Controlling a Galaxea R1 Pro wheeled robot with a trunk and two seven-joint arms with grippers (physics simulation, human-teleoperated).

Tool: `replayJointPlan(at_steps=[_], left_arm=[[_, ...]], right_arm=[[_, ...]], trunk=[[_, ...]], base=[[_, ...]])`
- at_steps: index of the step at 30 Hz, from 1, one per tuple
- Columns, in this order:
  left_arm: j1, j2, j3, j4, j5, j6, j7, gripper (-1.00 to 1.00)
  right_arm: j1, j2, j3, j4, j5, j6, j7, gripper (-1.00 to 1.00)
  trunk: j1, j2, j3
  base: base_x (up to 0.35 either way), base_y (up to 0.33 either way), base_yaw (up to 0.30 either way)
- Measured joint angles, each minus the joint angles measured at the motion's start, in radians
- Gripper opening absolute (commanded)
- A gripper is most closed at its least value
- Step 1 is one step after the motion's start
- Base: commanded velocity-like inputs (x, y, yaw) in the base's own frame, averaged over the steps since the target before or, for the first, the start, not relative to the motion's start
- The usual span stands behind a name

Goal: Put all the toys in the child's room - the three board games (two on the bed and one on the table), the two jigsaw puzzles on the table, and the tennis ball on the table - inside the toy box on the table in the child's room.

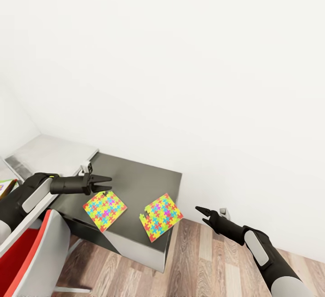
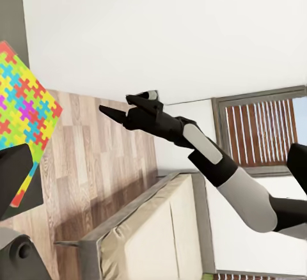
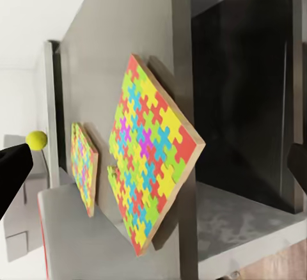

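Note:
Two jigsaw puzzles lie on the dark grey side unit (image 1: 135,181) of the table: the left one (image 1: 104,210) near the front edge, the right one (image 1: 161,216) overhanging the front corner. My left gripper (image 1: 103,183) hovers open just above and behind the left puzzle, holding nothing. Over the floor to the right of the unit, my right gripper (image 1: 201,210) is open and empty. In the right wrist view both puzzles (image 3: 150,158) (image 3: 83,165) show edge-on, with the tennis ball (image 3: 36,140) beyond them. The light grey table top is at the left. A board game corner (image 1: 6,185) peeks in at the left edge.
A red and white chair (image 1: 27,252) stands at the lower left beside the unit. Wooden floor (image 1: 203,261) stretches in front and to the right. A white wall rises close behind the table. The bed (image 2: 147,229) and a window with blinds (image 2: 262,126) appear in the left wrist view.

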Motion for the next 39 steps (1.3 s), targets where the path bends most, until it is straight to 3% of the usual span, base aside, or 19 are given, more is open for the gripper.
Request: replayJointPlan(at_steps=[11,39], left_arm=[[0.000,0.000,0.002,-0.069,0.000,0.001,0.000,1.00],[0.001,-0.002,0.001,-0.073,0.000,-0.001,0.000,1.00]], right_arm=[[0.002,0.000,-0.002,0.000,-0.001,-0.014,0.000,1.00],[0.002,0.001,0.003,0.001,0.000,-0.026,0.001,1.00]], trunk=[[0.000,0.000,-0.016],[0.000,0.000,-0.029]], base=[[0.103,-0.132,0.036],[0.003,-0.004,-0.015]])
